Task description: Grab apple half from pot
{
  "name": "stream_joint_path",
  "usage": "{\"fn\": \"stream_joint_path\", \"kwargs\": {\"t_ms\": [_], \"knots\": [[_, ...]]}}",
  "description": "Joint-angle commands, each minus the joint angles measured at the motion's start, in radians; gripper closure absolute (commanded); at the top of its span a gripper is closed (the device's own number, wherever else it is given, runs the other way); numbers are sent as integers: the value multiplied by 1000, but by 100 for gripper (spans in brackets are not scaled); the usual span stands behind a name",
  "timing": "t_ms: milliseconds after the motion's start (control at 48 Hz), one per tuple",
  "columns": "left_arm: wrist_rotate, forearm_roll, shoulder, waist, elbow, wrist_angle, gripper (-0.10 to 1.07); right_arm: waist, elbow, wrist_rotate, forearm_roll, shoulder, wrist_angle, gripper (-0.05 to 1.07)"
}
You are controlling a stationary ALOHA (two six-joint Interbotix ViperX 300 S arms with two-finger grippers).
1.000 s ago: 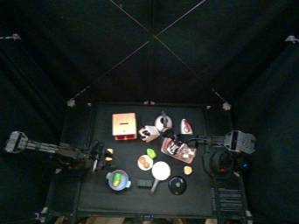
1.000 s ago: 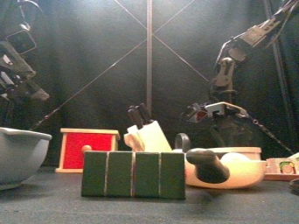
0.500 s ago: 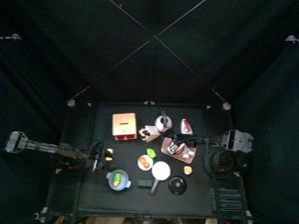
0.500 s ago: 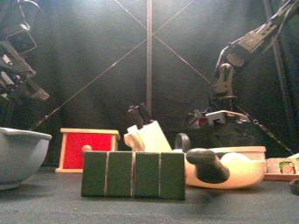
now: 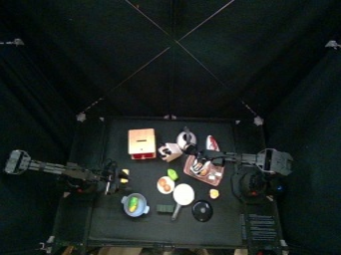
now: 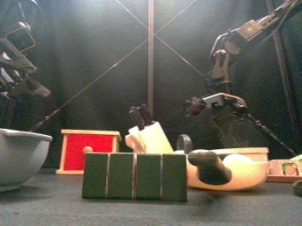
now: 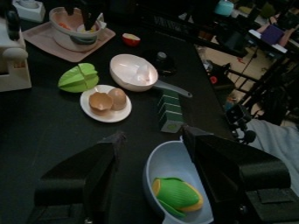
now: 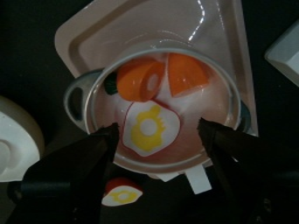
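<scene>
Right gripper (image 8: 158,144), jaws wide and empty above the pot (image 8: 158,96), risks pinching the orange pieces (image 8: 163,74) instead of the apple half (image 8: 149,129).

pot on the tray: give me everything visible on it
The pot is small and round, with a pale translucent-looking wall and a stubby grey handle on each of two opposite sides. It sits upright on a pale pink tray. Inside lie orange pieces, a yellow and white piece, and something small and green at the wall. The right gripper hangs directly above it, jaws wide open, touching nothing. In the top view the pot is right of the table's middle.
</scene>
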Motion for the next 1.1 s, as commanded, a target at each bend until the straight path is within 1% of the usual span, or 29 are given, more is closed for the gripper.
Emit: {"fn": "stream_joint_path", "kwargs": {"t_ms": [0, 188, 438, 792, 1083], "knots": [[2, 0, 2, 3, -25, 0, 7, 0, 6, -8, 14, -40, 6, 1], [2, 2, 2, 3, -26, 3, 7, 0, 35, -41, 69, -44, -14, 1], [2, 2, 2, 5, -26, 2, 7, -2, 58, -43, 67, -12, -32, 1], [2, 2, 2, 3, -23, 3, 7, -9, 60, -43, 63, 32, -64, 1], [2, 2, 2, 3, -21, 2, 7, -9, 57, -40, 57, 43, -75, 2]]}}
